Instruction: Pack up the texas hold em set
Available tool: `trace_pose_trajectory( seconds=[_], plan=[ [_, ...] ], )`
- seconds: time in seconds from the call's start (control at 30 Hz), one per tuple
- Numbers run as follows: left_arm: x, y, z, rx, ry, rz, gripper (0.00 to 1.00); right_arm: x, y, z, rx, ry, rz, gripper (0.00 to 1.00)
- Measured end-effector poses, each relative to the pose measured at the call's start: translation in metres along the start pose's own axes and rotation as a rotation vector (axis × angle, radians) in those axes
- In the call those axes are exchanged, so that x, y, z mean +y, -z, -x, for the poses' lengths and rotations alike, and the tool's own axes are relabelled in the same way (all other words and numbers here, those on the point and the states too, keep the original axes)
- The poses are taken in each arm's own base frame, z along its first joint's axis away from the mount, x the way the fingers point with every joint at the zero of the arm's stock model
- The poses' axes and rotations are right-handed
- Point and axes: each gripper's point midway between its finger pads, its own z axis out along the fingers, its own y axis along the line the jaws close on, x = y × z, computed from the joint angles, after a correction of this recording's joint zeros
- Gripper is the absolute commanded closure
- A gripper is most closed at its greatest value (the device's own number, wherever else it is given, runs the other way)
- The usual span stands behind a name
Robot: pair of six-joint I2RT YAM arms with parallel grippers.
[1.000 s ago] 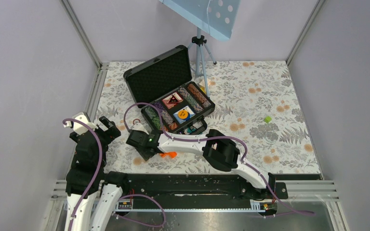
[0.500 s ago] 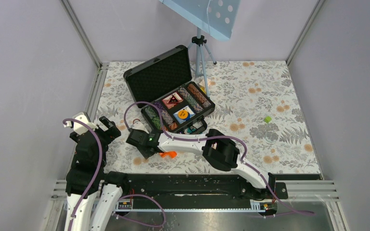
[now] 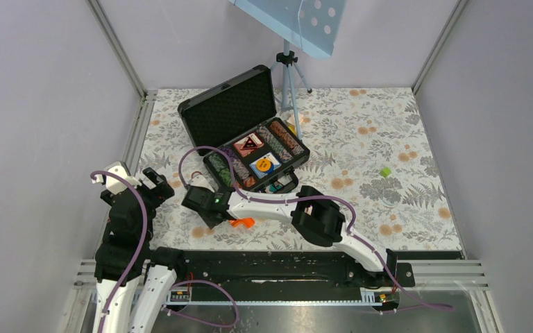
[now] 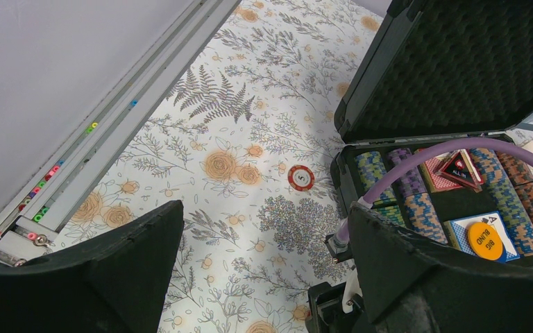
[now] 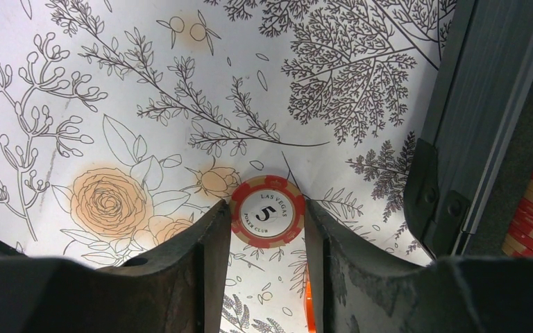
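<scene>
Floral tablecloth (image 3: 361, 132) over the whole table, plain grey walls all round. So the right claw (image 5: 267, 205) is stretched across to the left half of the table and angled down at the cloth, fingers parted with a clear gap between them. A red chip (image 5: 267, 220), marked "Las Vegas Poker Club 5", shows right in that gap at the fingertips in the wrist view. It's between the tips, which touch its edges on both sides. Off to that claw's right, close by, is the edge of the black briefcase (image 3: 229, 111), with a sliver of stacked chips showing inside. Back under the claw, nearer its wrist, an orange plastic piece (image 3: 241, 223) lies on the cloth.

Over on the other side the left claw (image 4: 265, 222) hangs above the near left of the table, fingers spread wide, gripping nothing. A different red chip sits out ahead of it, roughly centred between the fingers. Ahead and to its right the briefcase stands open, lid tilted back, foam lining showing. In the tray: rows of striped chips (image 4: 422, 211), a red deck (image 4: 436, 180) with a triangular marker (image 4: 458, 166) on it, and a blue deck (image 4: 466, 227) with an orange "Big Blind" button (image 4: 486, 239) on top. A purple cable (image 4: 416, 154) from the right arm loops across the tray in that view.
</scene>
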Motion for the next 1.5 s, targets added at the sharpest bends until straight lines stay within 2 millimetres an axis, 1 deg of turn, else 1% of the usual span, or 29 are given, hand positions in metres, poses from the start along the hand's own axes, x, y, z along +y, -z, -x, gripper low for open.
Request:
trace_pose_trajectory(
  seconds=[0.27, 0.33, 0.47, 0.53, 0.77, 0.9, 1.03, 1.27, 1.37, 1.5],
  plan=[
    [0.000, 0.000, 0.000, 0.000, 0.000, 0.000, 0.13, -0.001, 0.003, 0.004, 0.001, 0.000, 0.002, 0.53],
    [0.000, 0.000, 0.000, -0.001, 0.000, 0.000, 0.13, -0.003, 0.004, 0.008, -0.002, -0.006, 0.003, 0.53],
    [0.000, 0.000, 0.000, -0.002, 0.000, 0.001, 0.13, -0.005, 0.010, 0.026, -0.033, -0.029, 0.011, 0.53],
    [0.000, 0.000, 0.000, -0.002, 0.000, 0.000, 0.13, -0.005, 0.012, 0.031, -0.043, -0.036, 0.016, 0.53],
    [0.000, 0.001, 0.001, -0.004, 0.001, 0.000, 0.13, -0.006, 0.012, 0.032, -0.042, -0.039, 0.015, 0.52],
    [0.001, 0.001, 0.001, -0.007, 0.003, 0.000, 0.13, -0.010, 0.012, 0.024, -0.027, -0.039, 0.007, 0.47],
    [0.001, 0.001, 0.001, -0.007, 0.003, 0.000, 0.13, -0.015, 0.009, 0.017, -0.007, -0.042, -0.005, 0.36],
    [0.001, 0.001, 0.001, -0.007, 0.003, 0.000, 0.13, -0.018, 0.007, 0.020, -0.011, -0.048, -0.011, 0.23],
    [0.001, 0.001, 0.001, -0.007, 0.003, 0.000, 0.13, -0.014, 0.005, 0.026, -0.023, -0.052, -0.005, 0.22],
    [0.001, 0.001, 0.001, -0.008, 0.003, 0.000, 0.13, -0.012, -0.001, 0.026, -0.020, -0.051, -0.006, 0.27]
  ],
)
